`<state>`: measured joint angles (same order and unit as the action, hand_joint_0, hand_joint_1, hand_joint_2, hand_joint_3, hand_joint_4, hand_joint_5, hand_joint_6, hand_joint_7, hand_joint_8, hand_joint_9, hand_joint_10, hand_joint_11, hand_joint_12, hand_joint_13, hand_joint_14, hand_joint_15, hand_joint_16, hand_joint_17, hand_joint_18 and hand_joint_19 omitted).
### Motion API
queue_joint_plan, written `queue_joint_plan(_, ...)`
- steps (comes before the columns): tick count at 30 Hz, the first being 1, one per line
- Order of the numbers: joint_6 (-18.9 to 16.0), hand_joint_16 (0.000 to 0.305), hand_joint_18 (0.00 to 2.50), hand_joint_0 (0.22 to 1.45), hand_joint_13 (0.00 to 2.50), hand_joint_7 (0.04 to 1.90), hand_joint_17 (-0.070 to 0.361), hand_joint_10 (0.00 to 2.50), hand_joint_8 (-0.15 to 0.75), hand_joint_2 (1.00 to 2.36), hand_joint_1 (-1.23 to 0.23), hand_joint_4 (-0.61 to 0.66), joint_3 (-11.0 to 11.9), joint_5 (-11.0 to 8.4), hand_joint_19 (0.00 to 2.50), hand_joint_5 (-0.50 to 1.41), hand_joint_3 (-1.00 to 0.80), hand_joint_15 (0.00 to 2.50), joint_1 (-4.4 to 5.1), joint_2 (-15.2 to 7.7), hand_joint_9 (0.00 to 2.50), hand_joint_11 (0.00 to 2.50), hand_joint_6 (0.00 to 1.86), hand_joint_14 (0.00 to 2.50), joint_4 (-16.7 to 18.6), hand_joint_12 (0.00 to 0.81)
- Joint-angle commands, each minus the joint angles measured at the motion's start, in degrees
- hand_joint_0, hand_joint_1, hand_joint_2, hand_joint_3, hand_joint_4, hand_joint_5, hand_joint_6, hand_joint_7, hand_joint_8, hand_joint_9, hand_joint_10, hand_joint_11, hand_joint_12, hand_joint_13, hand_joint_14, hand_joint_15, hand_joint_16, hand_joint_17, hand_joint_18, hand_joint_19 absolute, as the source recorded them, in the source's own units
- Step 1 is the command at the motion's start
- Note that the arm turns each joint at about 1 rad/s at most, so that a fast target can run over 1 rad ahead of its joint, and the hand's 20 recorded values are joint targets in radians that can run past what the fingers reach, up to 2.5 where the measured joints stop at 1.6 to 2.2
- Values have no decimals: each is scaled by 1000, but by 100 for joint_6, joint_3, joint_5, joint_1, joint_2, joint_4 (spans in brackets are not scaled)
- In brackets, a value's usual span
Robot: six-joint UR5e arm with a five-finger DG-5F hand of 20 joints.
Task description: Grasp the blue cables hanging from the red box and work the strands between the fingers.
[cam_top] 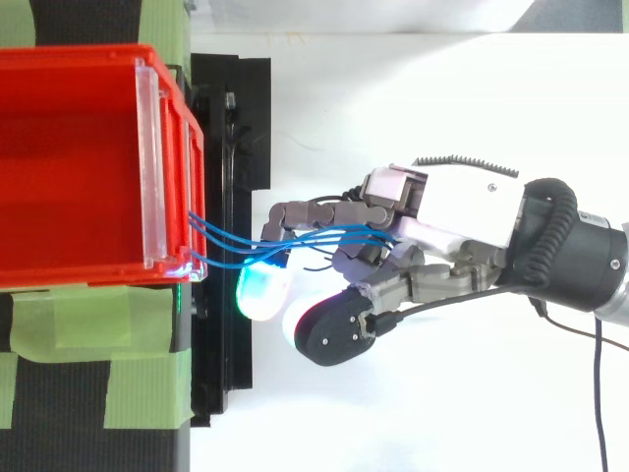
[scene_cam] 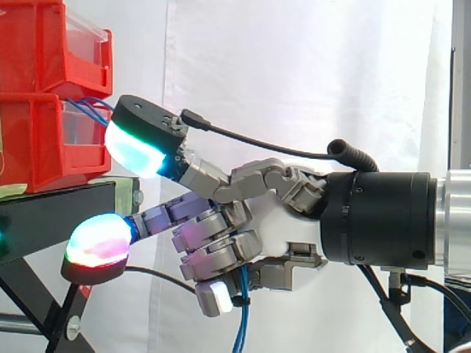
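Right now my hand [scene_cam: 285, 229] is curled, pinching the blue cables [scene_cam: 242, 312]. Strands run from the red box [cam_top: 88, 167] between my fingers [scene_cam: 219, 246], then hang below.

The arm [scene_cam: 456, 220] is coming in level from the right, wrist [scene_cam: 383, 217] straight. The hand [scene_cam: 283, 220] is stretching its upper fingers [scene_cam: 199, 176] out leftward, pads glowing cyan-green and magenta, while the lower fingers are curling in around the cables [scene_cam: 243, 316].
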<state>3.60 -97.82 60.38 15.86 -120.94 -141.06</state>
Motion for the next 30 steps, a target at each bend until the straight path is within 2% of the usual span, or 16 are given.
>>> queue_joint_plan(1,0,222,2419,765,1800,1372,167,2500,548,1000,-546,319,0,0,660,207,-1000,1605,5,0,1372,2500,23,2500,0,622)
queue_joint_plan(20,-35,222,2419,766,1800,1356,167,2500,548,1000,-547,303,0,18,660,168,-1000,1605,-4,0,1372,2500,52,2500,-18,622)
queue_joint_plan(22,-70,222,2419,767,1800,1354,167,2500,548,1000,-548,303,0,35,660,166,-1000,1605,13,0,1372,2500,54,2500,-141,622)
queue_joint_plan(23,-105,222,2419,766,1800,1358,167,2500,548,1000,-548,304,0,35,660,165,-1000,1605,5,0,1372,2500,56,2500,-422,622)
queue_joint_plan(24,-105,222,2419,767,1800,1361,167,2500,548,1000,-548,304,0,35,660,162,-1000,1605,5,0,1372,2500,57,2500,-422,622)
queue_joint_plan(25,-299,222,2419,767,1800,1355,167,2500,548,1000,-548,302,88,35,660,162,-1000,1605,-13,9,1372,2500,58,2500,-756,622)
queue_joint_plan(30,-1002,222,2419,767,1800,1356,167,2500,548,1000,-549,303,149,35,660,159,-1000,1605,13,88,1372,2500,62,2500,-1178,622)
